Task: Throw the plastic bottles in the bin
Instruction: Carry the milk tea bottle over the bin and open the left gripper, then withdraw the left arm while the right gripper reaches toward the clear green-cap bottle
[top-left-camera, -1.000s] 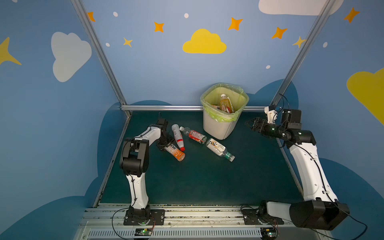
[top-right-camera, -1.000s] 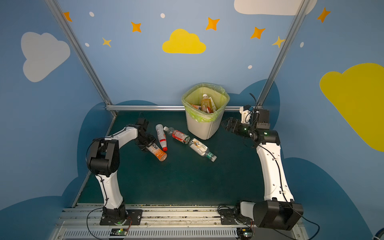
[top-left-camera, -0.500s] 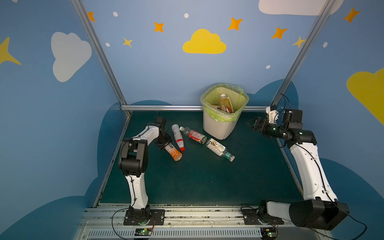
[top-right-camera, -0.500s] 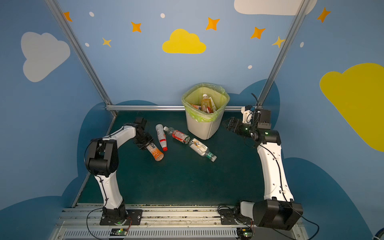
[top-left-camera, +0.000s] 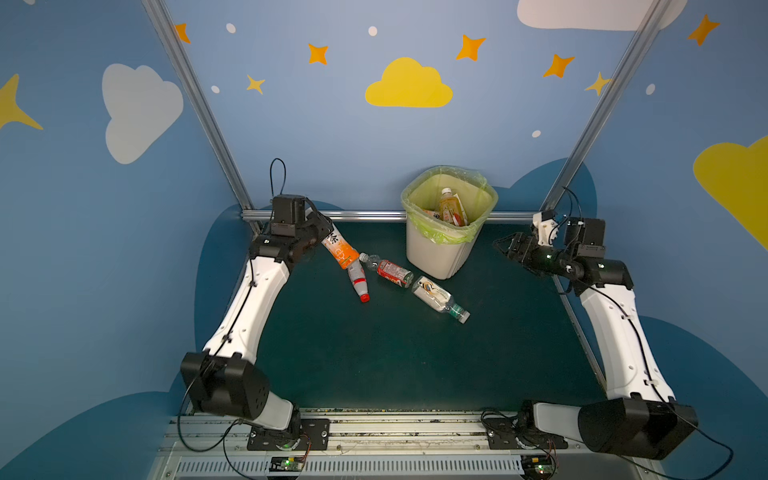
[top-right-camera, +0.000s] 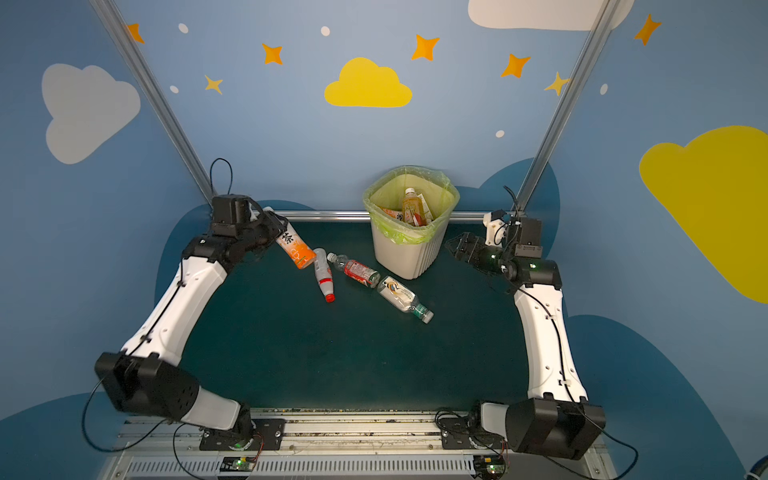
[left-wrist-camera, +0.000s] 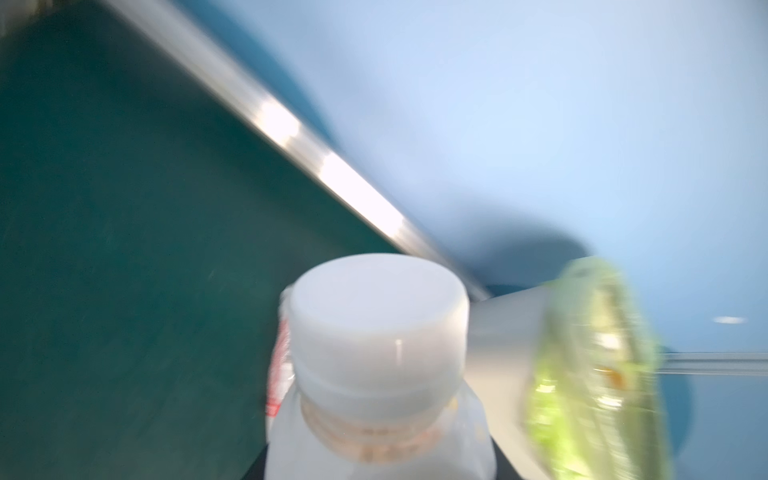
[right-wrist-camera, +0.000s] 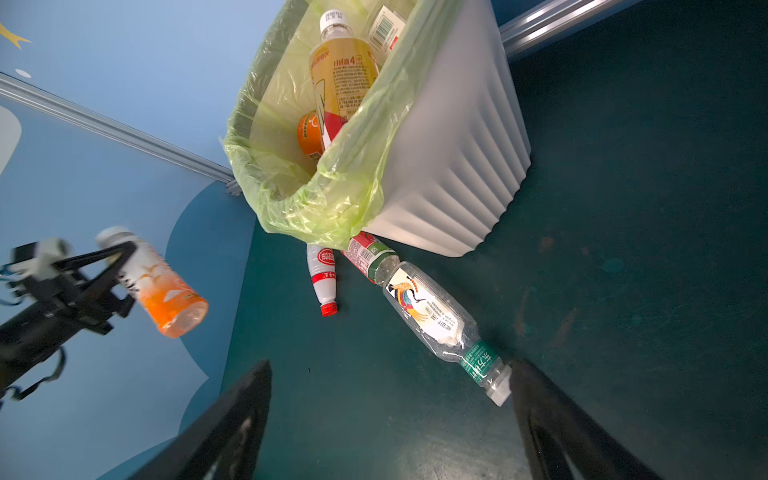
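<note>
Since the orange-label bottle (top-left-camera: 341, 250) looks empty, light and squishy, the left tool (top-left-camera: 321, 231) gripping it near the cap seems fine. The bin (top-left-camera: 434, 259) sits well apart from it; right tool (top-left-camera: 504, 246) gapes wide, empty.

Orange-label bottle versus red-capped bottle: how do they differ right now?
The orange-label bottle is clamped in the left gripper, off the mat; the red-capped bottle lies loose on it. The orange-label bottle has a white cap, the red-capped bottle a red one. Both are outside the bin.
</note>
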